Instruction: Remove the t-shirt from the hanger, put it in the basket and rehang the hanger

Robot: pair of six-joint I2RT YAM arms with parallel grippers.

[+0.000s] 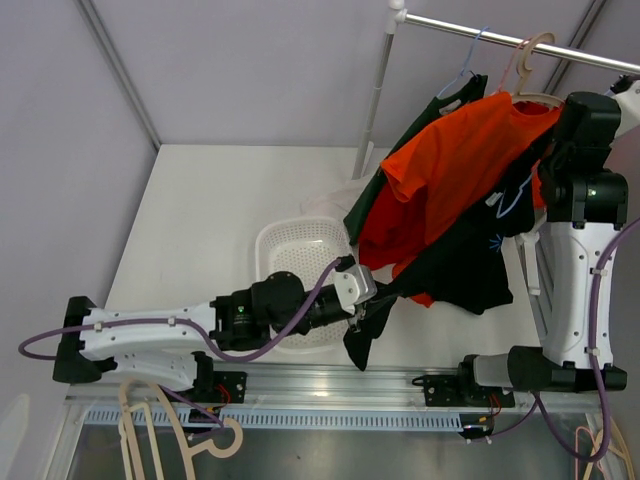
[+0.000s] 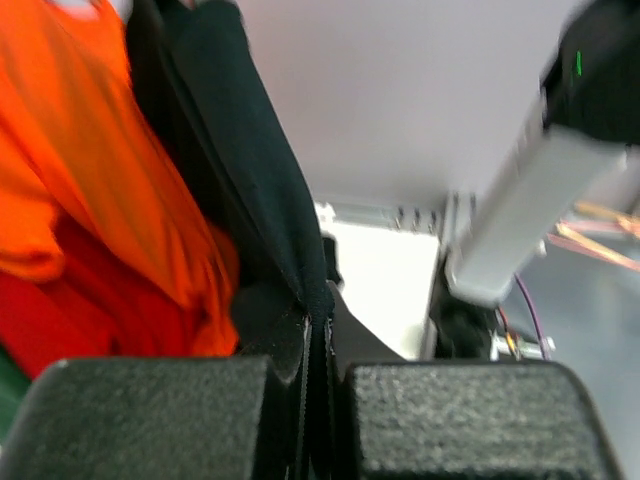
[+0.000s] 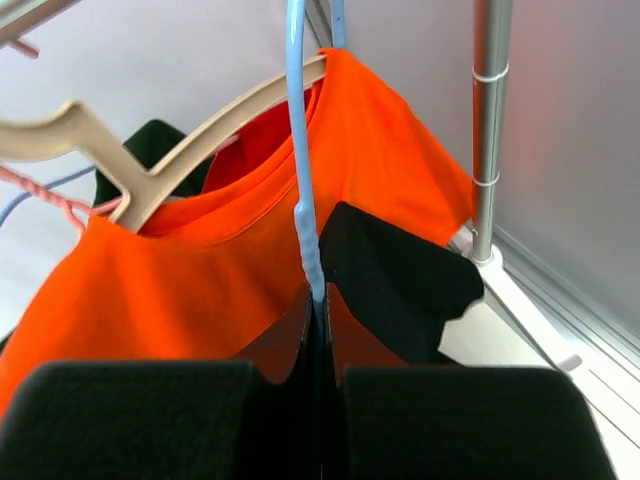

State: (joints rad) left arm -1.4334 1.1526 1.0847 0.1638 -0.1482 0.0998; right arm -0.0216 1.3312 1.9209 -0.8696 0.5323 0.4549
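Top external view is showing the left gripper (image 1: 370, 304) reaching out over the white table (image 1: 210, 200), raised and near the front edge. It is pinching the lower edge of a black cotton t-shirt (image 1: 460, 262). The left wrist view is showing its jaws pressed nearly together, with the black cloth running down between them. That shirt is stretching diagonally from the left gripper up towards the right arm, which is standing tall at the right side.

The right wrist view is showing the right gripper (image 3: 322, 400) with its jaws narrowed onto a thin pale blue hanger (image 3: 297, 120), and dark fabric is sitting in the same pinch. A fold of the black t-shirt is hanging just beside the blue shaft, so the garment is on that hanger, draped in front of a bright orange t-shirt (image 1: 450, 165).

The orange t-shirt is hanging on a beige curved hanger (image 1: 533, 58), which is hooking over the silver metal rail (image 1: 500, 34). A dark green shirt (image 1: 372, 205) is hanging behind the orange one, farther left along the rail. A white perforated plastic basket (image 1: 285, 238) is sitting on the table, just behind the left arm's wrist.
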